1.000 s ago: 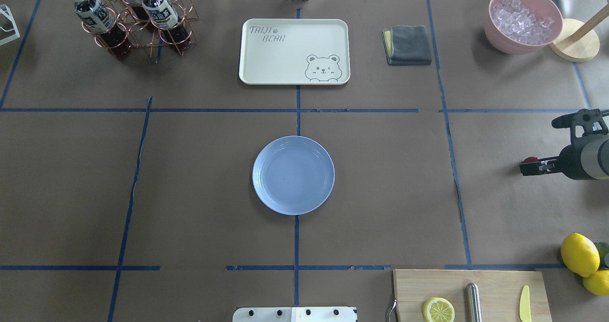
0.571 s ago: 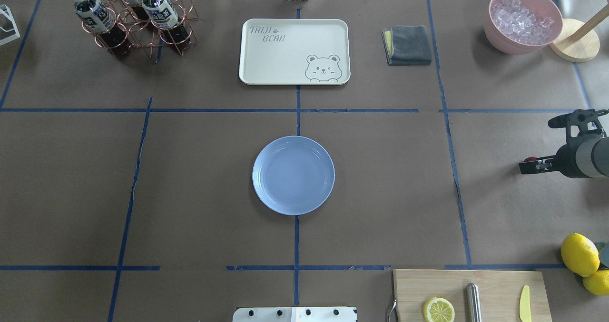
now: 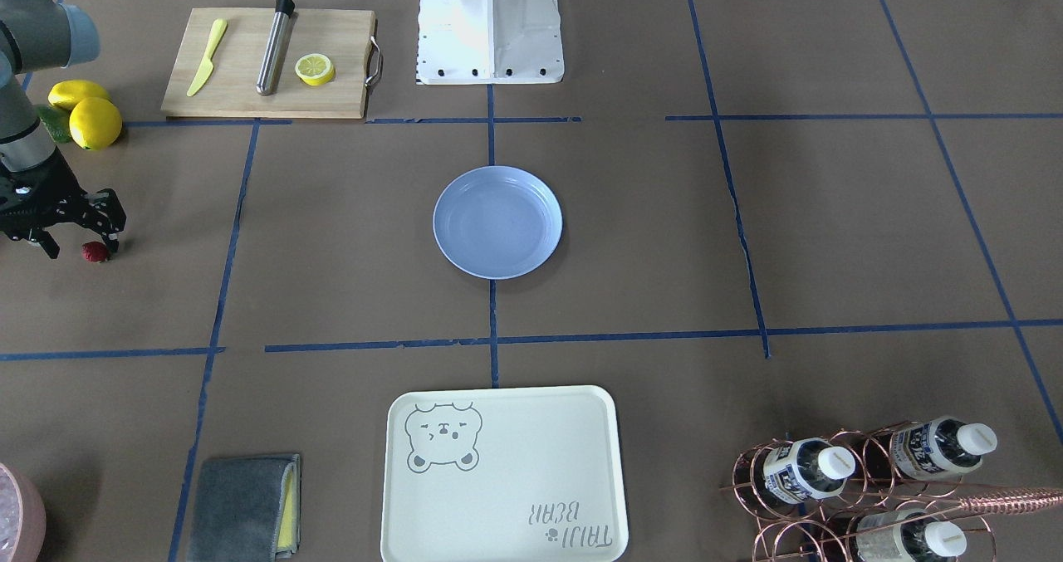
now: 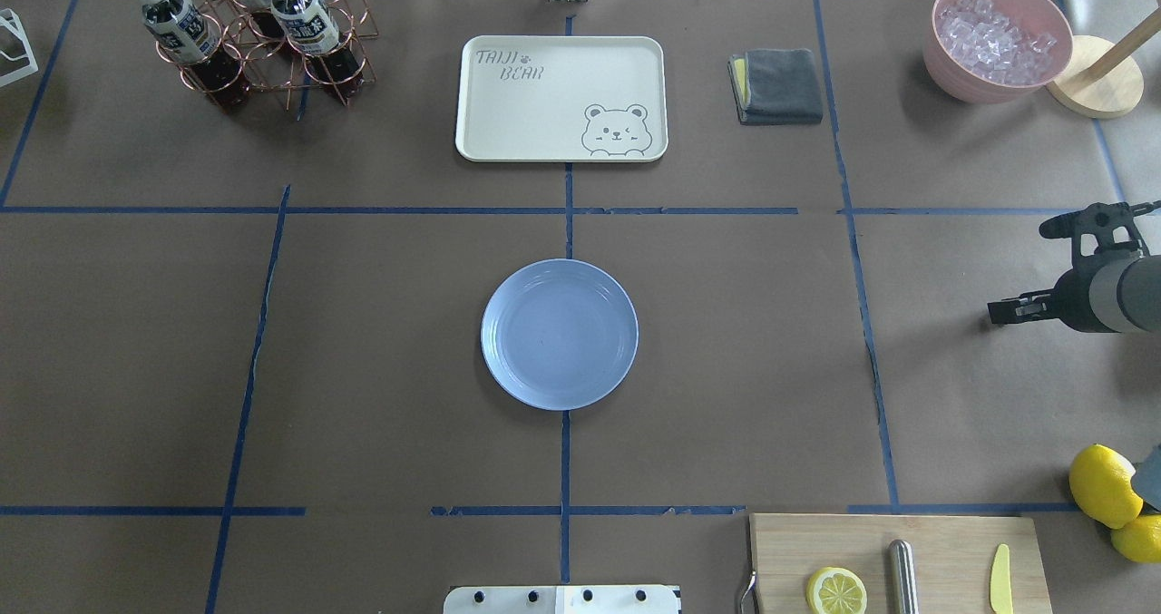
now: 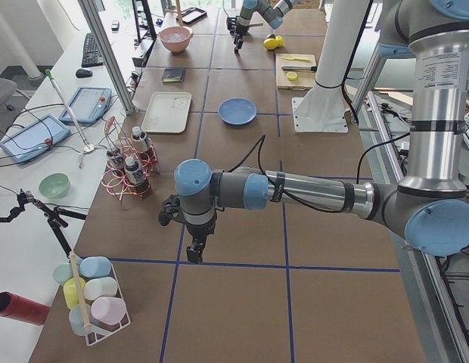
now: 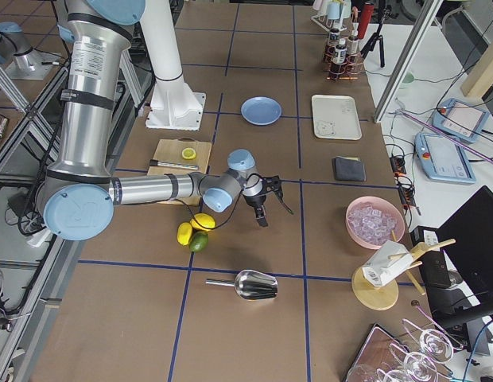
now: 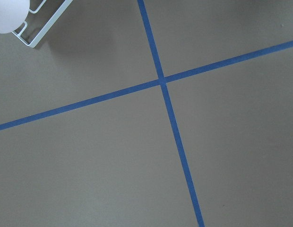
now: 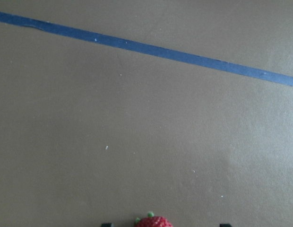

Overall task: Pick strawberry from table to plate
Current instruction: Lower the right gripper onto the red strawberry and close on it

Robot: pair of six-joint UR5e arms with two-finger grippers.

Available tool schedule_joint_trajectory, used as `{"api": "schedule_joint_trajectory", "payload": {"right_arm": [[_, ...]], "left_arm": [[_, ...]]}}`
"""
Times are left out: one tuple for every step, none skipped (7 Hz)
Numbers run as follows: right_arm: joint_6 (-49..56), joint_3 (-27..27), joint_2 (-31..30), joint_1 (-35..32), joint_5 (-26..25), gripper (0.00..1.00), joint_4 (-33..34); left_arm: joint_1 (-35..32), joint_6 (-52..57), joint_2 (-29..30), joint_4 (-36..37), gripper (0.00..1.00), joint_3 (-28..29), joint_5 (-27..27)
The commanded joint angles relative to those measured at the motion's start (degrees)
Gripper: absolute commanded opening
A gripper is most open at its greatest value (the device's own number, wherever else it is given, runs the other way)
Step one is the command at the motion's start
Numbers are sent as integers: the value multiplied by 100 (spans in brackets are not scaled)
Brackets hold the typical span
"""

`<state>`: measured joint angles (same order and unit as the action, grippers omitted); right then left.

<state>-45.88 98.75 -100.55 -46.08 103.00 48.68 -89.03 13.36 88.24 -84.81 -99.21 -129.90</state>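
Near edge of the desk point(image 4: 363, 369), right of the robot base point(image 4: 562, 599): a wooden cutting board point(image 4: 952, 537) carries a lemon half point(image 4: 836, 590), a steel rod point(image 4: 902, 576) and a yellow knife point(image 4: 1000, 579). Two whole lemons point(image 4: 1105, 485) lie just past the board's right corner, at the right edge.

Mid-desk: the light-blue plate point(image 4: 559, 334) sits centred on the middle tape line. Level with it, close to the right edge, the strawberry point(image 3: 95, 251) rests on the desk, well apart from the plate. The right claw point(image 3: 81, 245) is down around it and open. Its wrist view shows the berry between the two fingertips with a gap on each side. From overhead the claw hides the berry.

The left claw point(image 5: 194, 254) hangs pointing down over a tape crossing towards the desk's left end. I cannot tell whether it is open or closed.

Far edge: bottle rack point(image 4: 272, 52) at the left corner, cream bear tray point(image 4: 544, 97) in the middle, folded grey cloth point(image 4: 782, 85) beside it, pink bowl point(image 4: 943, 61) of ice towards the right corner.
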Motion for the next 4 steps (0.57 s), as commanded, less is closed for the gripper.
{"api": "schedule_joint_trajectory", "payload": {"right_arm": [[-9,-101,105,2,-16,75,1],[-9,-163,184,2,-8,74,1],[0,-172,176,-6,-8,74,1],[-9,-146,167,-15,1,55,1]], "left_arm": [[0,0,-9,0,100,-46,9],[0,0,-18,0,100,-46,9],[0,0,-18,0,100,-46,9],[0,0,-18,0,100,-46,9]]}}
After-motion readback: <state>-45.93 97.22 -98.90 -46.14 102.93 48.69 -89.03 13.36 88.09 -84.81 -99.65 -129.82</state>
